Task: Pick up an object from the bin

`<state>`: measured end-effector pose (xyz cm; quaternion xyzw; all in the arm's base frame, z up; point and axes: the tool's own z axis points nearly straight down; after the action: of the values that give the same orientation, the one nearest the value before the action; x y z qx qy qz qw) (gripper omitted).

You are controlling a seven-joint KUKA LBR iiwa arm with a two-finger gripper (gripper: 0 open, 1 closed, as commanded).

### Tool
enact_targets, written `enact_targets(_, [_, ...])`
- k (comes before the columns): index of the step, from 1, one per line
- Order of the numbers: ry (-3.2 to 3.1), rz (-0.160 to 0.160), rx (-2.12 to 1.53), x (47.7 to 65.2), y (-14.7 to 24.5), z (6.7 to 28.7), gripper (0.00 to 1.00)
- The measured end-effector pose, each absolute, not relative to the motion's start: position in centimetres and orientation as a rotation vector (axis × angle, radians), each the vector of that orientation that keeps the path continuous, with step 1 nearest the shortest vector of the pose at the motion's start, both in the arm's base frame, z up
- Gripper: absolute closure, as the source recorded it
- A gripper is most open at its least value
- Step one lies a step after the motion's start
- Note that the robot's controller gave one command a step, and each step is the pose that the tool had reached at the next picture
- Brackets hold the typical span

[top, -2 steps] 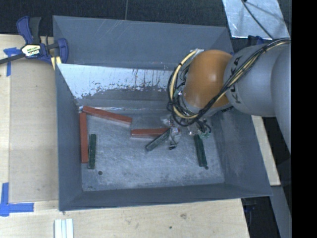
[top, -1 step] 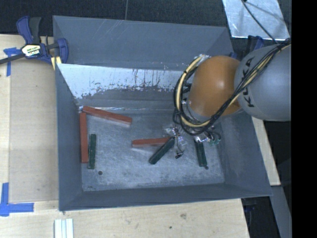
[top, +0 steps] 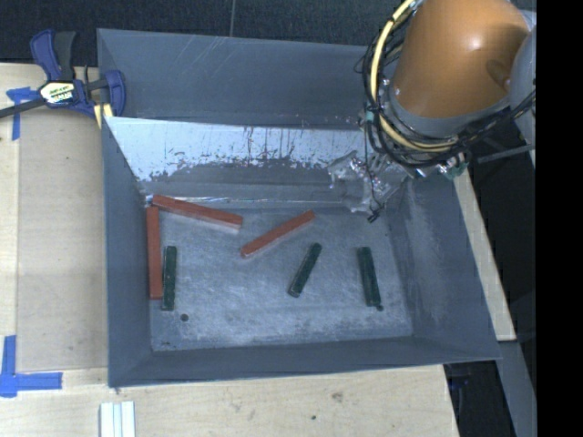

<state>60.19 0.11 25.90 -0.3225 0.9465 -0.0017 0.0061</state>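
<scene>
grey metal bin (top: 273, 89) holds six loose sticks on its floor, three reddish-brown and three dark green, and none of them is lifted. the gripper (top: 369, 192) hangs low at the back right of the floor, close to the scratched back wall, under the arm's orange cover (top: 460, 48). how wide the gripper stands i cannot tell, because its tip reads as a tangle of bright metal against that wall. nothing shows in its hold and it touches none of the sticks. by my reading the pick is at its start: the gripper is down in the bin, while grasp and lift are both left to do.

two sticks are nearest. the slanted red stick (top: 278, 233) lies to the left of the gripper and a little nearer the front. its long axis runs diagonally, the upper end pointing up-right towards the gripper. the right green stick (top: 369, 278) lies almost straight below the gripper in the view, apart from it. its long axis is near upright, with the top leaning slightly left. which of the two it is meant for i cannot say.

the middle green stick (top: 304, 269) leans right at its top. well apart on the left lie the long red stick (top: 196, 210), running nearly level, and the upright red stick (top: 153, 253) with the left green stick (top: 168, 279) just beside it, parallel.
</scene>
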Motion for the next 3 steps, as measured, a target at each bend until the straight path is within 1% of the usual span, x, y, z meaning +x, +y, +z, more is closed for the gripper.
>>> enact_targets(1, [2.983,0.005,-1.002,58.0,0.1,13.8,1.0])
enact_targets(2, [2.975,0.0,-0.999,58.3,0.1,14.3,0.0])
enact_targets(3, [2.766,0.002,-1.484,59.1,0.5,7.0,0.0])
